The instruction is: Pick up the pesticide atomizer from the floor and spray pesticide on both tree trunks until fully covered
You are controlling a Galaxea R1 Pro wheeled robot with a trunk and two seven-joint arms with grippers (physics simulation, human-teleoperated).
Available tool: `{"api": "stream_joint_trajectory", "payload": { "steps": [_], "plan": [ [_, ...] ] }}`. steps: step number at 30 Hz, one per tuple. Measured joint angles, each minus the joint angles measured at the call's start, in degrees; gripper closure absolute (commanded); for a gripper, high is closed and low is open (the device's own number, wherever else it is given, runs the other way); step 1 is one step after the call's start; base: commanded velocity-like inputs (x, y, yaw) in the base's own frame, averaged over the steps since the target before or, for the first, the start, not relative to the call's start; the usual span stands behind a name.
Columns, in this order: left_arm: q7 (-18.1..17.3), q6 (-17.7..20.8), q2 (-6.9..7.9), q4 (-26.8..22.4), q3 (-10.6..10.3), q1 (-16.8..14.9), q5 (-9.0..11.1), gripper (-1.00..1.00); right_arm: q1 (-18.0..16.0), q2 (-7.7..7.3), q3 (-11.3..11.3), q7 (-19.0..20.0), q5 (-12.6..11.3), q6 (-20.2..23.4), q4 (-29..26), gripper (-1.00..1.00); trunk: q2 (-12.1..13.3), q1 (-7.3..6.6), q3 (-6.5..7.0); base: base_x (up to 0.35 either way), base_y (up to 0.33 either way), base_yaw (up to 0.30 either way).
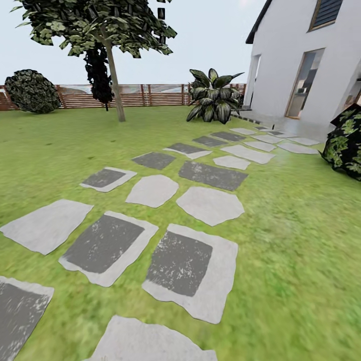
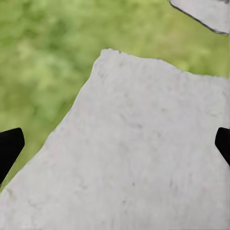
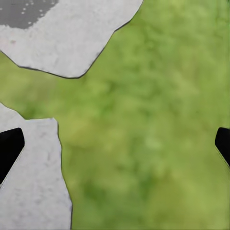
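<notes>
Both jaws spread, empty, over the floor; one tree far left. You risk driving past the atomizer, not yet sighted.

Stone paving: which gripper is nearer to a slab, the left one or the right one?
Left. The left gripper hangs directly over a pale slab, fingers spread wide. The right gripper hangs mostly over grass, with slabs off to one side.

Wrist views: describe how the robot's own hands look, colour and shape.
Little shows. On the left hand, two black fingertips poke in from the frame's edges, flat-faced with angled corners. The right hand matches: plain black fingertips, no markings or cables visible.
</notes>
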Motion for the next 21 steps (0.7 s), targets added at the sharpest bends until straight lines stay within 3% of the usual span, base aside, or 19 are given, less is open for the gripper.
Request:
{"api": "stream_joint_trajectory", "payload": {
  "steps": [21],
  "plan": [
    [0.0, 0.0, 0.02, 0.0, 0.0, 0.0, 0.0, -1.00, 0.0, 0.02, 0.0, 0.0, 0.0, 0.0, 0.0, -1.00, 0.0, 0.00, 0.00, 0.340, 0.000, 0.000]
  ]
}}
